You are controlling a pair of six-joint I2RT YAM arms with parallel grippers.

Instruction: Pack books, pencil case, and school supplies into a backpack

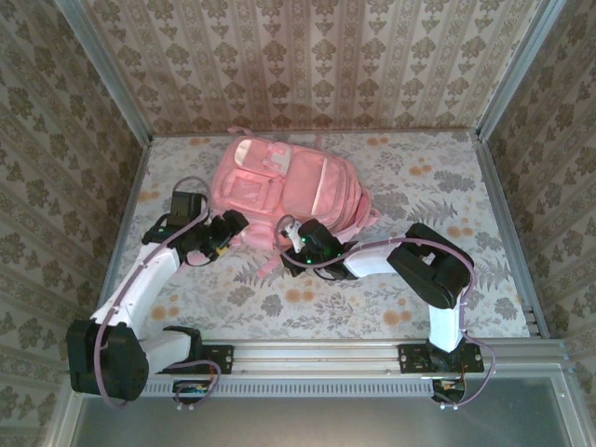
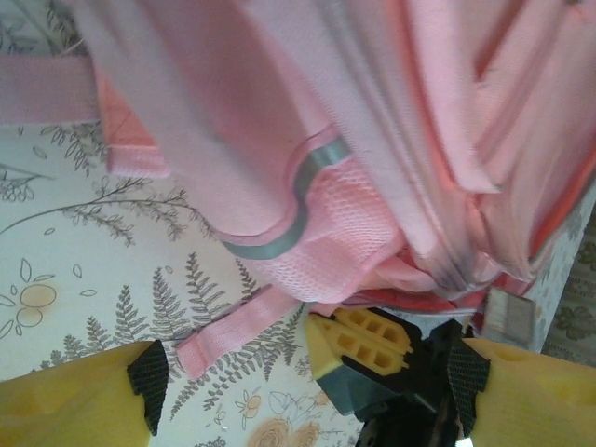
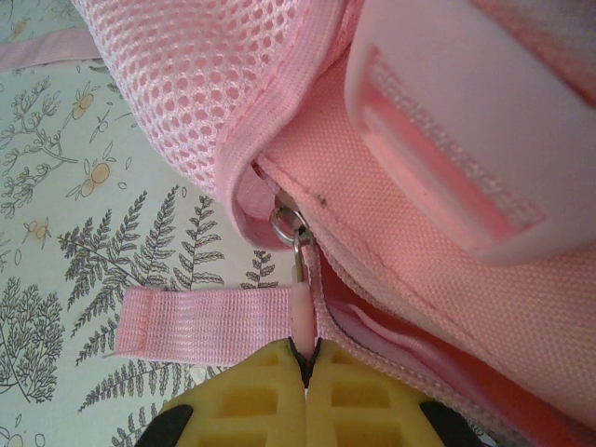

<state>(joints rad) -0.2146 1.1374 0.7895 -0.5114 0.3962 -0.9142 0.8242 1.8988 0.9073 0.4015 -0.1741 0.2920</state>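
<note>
The pink backpack [image 1: 289,191] lies flat at the back middle of the table. My right gripper [image 3: 307,368] is shut on the pink zipper pull [image 3: 303,312] at the backpack's near edge [image 3: 419,242], where the zipper gapes a little. From above, that gripper [image 1: 296,237] sits against the bag's front edge. My left gripper [image 2: 307,382] is open just left of the bag [image 2: 307,121], its pads wide apart over the table, holding nothing. It [image 1: 226,230] hovers by the bag's near-left corner. Books, pencil case and school supplies are out of view.
A loose pink strap [image 3: 205,321] lies on the floral tablecloth [image 1: 279,298] beside the right gripper's fingers [image 2: 358,345]. A mesh side pocket [image 3: 205,84] bulges above it. Patterned walls [image 1: 307,65] enclose the table on three sides.
</note>
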